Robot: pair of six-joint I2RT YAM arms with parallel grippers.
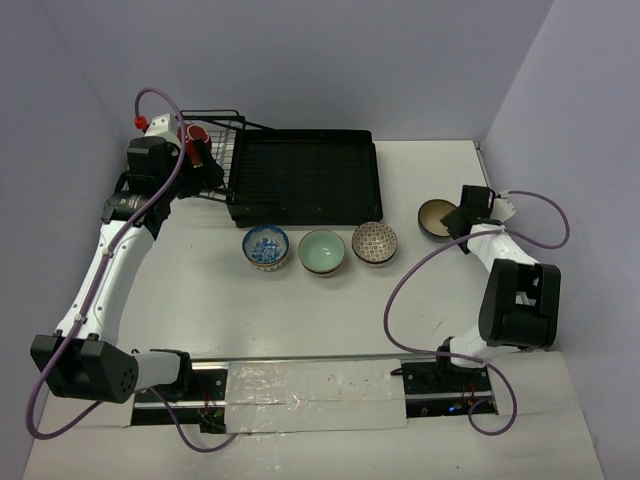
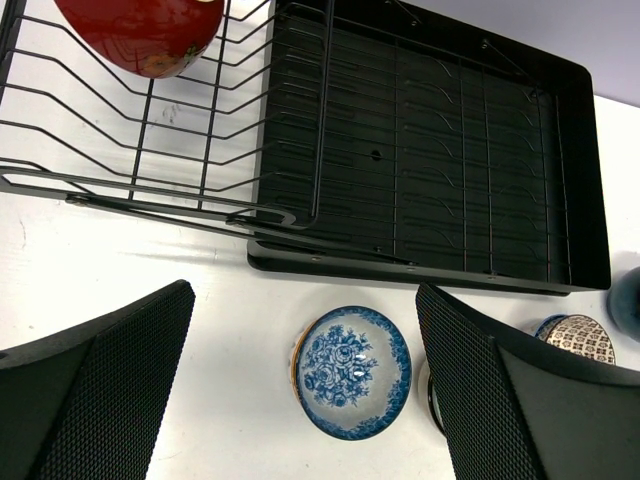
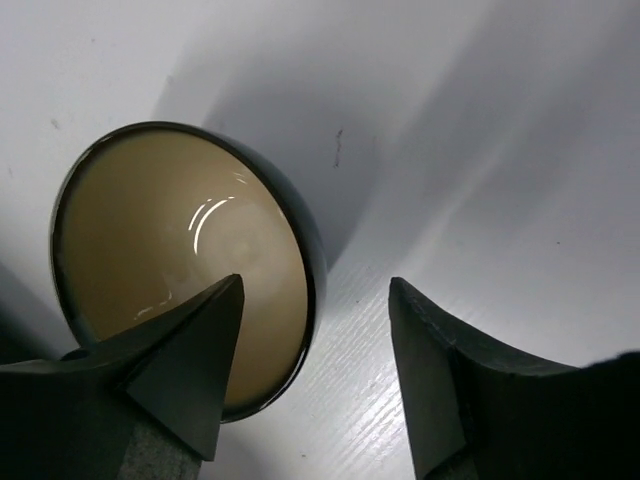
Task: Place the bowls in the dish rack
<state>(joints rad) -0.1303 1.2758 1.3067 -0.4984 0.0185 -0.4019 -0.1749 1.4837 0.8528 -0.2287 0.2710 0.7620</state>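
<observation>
**Q:** Where are we finding the dish rack (image 1: 305, 180), and what is it carrying?

**A:** We are seeing it at the far side of the table (image 1: 300, 315). Its ridged tray (image 2: 430, 150) is bare, and its wire basket (image 2: 150, 130) is joined at the left end. A red bowl (image 2: 140, 30) is sitting in that basket, apparently tipped, so we are counting that one as loaded.

**Q:** Why is the left gripper (image 2: 305, 295) hanging where it is?

**A:** Its jaws are spread wide and carrying nothing. It is hovering by the basket's near edge and looking down on the blue floral bowl (image 2: 352, 372). That bowl is the leftmost of three in a row just in front of the tray, alongside the pale green bowl (image 1: 322, 251) and the lattice-patterned bowl (image 1: 374, 242). We are judging the blue one to be this arm's likeliest next pick.

**Q:** And the right gripper (image 3: 315, 290)?

**A:** It is also released, but it is placed with purpose. One jaw is hanging over the tan interior of the dark-rimmed bowl (image 3: 170, 240) and the other is outside the wall, so the rim is lying between them. We are reading this as a rim pinch being set up, with nothing clamped yet. We cannot tell whether the inner jaw is touching the glaze.

**Q:** What are we watching for?

**A:** Four bowls are standing on the table, well short of done. We are also expecting the glossy glaze to slip easily in a thin rim grip.
</observation>
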